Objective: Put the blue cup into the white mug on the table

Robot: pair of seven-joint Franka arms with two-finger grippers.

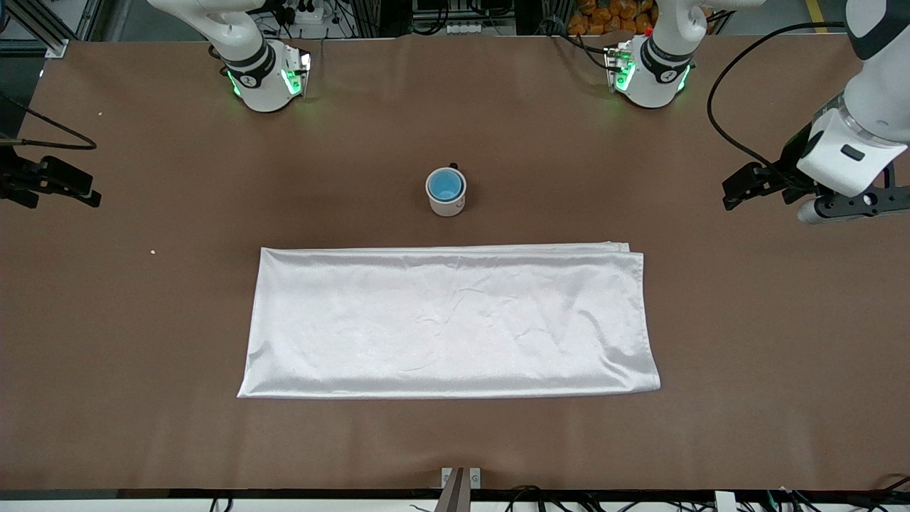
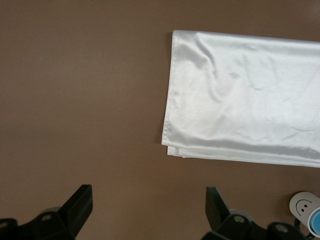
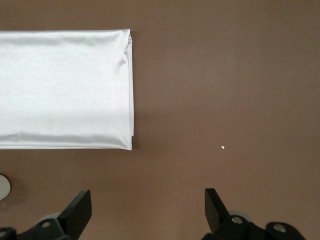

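Front view shows the brown surface (image 1: 128, 320) with wide bare room on every side of the white mug (image 1: 446, 201) except toward the cloth. The white mug is the landmark: it stands upright near the middle of the surface, and the blue cup (image 1: 446, 186) sits inside it, its bright blue inside showing within the white rim. The mug is small and cylindrical, with a dark handle on the side away from the front camera. In the left wrist view a small smiling face mark shows on its side (image 2: 303, 204).

One white cloth (image 1: 448, 320) lies flat, nearer to the front camera than the mug and apart from it. Its long edge runs parallel to the edge of the surface; at the left arm's end the layers show as a double fold. Between the mug and the cloth there is a strip of bare brown.

The left pincer (image 1: 745, 186) hangs over the surface well apart from the mug, toward the left arm's end; its fingers (image 2: 80, 200) are spread, with nothing between them. The right pincer (image 1: 50, 185) hangs over the right arm's end, also well apart from the mug; its fingers (image 3: 80, 205) are spread and hold nothing.

I count one mug, one cup, one cloth, two arms, and two small pale crumbs (image 1: 152, 251) toward the right arm's end.
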